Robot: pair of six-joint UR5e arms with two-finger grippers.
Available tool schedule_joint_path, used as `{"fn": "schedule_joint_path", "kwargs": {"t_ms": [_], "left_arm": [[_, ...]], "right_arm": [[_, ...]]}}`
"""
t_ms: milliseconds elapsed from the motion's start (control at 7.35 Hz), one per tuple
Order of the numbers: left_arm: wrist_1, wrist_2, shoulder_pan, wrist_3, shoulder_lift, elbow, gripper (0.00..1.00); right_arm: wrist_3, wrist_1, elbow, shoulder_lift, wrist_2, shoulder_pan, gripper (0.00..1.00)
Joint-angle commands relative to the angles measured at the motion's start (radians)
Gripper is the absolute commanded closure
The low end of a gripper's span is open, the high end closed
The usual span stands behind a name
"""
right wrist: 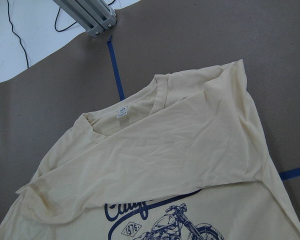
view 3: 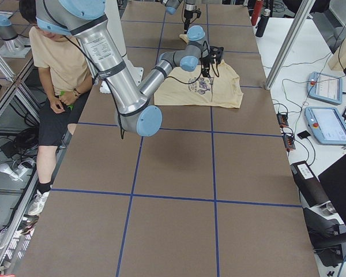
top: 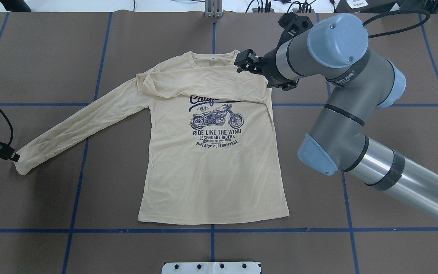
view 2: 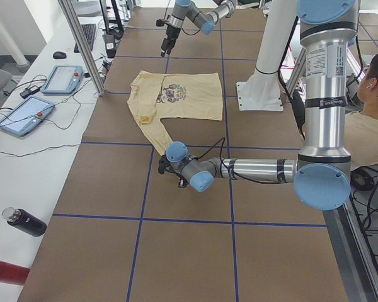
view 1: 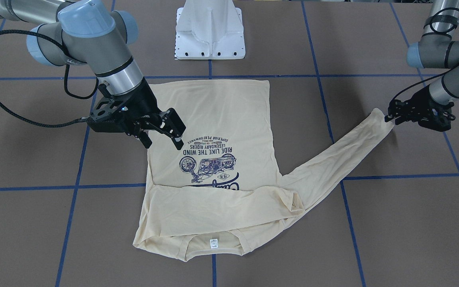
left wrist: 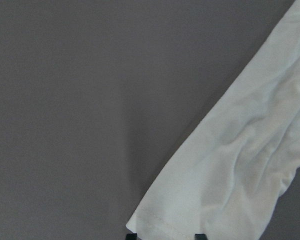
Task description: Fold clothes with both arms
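The cream-yellow long-sleeved shirt (view 1: 221,115) lies flat and print up on the brown table, also in the overhead view (top: 211,175). One sleeve is folded across the chest (top: 203,82) and hides the top of the print. The other sleeve (top: 78,125) stretches out straight. My left gripper (view 1: 389,117) is low at that sleeve's cuff (left wrist: 160,222), open, with both fingertips at its end edge. My right gripper (view 1: 163,143) is open and empty and hovers above the shirt near the shoulder (top: 246,62). The neck label (right wrist: 121,113) shows at the collar.
The white pedestal base (view 1: 210,32) stands behind the shirt's hem. Blue tape lines (top: 86,160) cross the table. A seated person (view 3: 52,57) is beside the robot. Control tablets (view 2: 63,78) and bottles (view 2: 25,221) lie on the side bench.
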Motion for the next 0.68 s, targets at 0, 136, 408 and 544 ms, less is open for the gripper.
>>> {"fn": "schedule_joint_path", "kwargs": {"t_ms": [0,136,408,544], "left_arm": [[-0.001,0.001,0.001,0.0,-0.006,0.017,0.55],[-0.001,0.003,0.001,0.0,-0.015,0.024,0.55],[-0.001,0.001,0.001,0.0,-0.017,0.027,0.54],[-0.001,0.003,0.001,0.0,-0.02,0.028,0.54]], "right_arm": [[0.0,0.0,-0.001,-0.001,-0.002,0.0,0.01],[0.0,-0.002,0.001,-0.001,-0.002,0.0,0.01],[0.0,0.0,-0.001,-0.001,-0.003,-0.002,0.01],[0.0,-0.002,-0.001,-0.002,-0.003,-0.002,0.01]]}}
